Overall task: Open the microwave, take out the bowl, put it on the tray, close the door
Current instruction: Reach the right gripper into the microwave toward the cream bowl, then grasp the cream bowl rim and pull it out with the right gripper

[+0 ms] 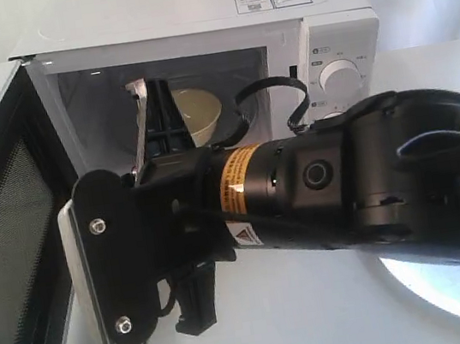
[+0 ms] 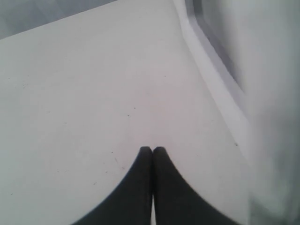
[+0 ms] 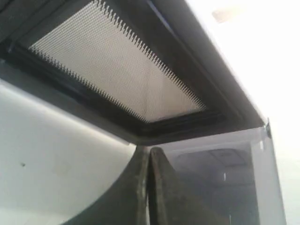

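microwave [image 1: 190, 22] with door [image 1: 4, 223] hanging open at frame left; bowl [image 1: 201, 111] sitting inside, upper centre; tray [image 1: 457, 298] lying lower right. right gripper [image 3: 146, 152] hovering out in front of the microwave by the open door, fingers together, empty; left gripper [image 2: 152, 150] likewise together. risk: pressed-together fingers shoving or tipping the bowl.

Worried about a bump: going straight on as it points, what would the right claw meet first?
The right claw would probably meet the microwave at its hinge side, where the open door joins the cavity; depth is unclear.
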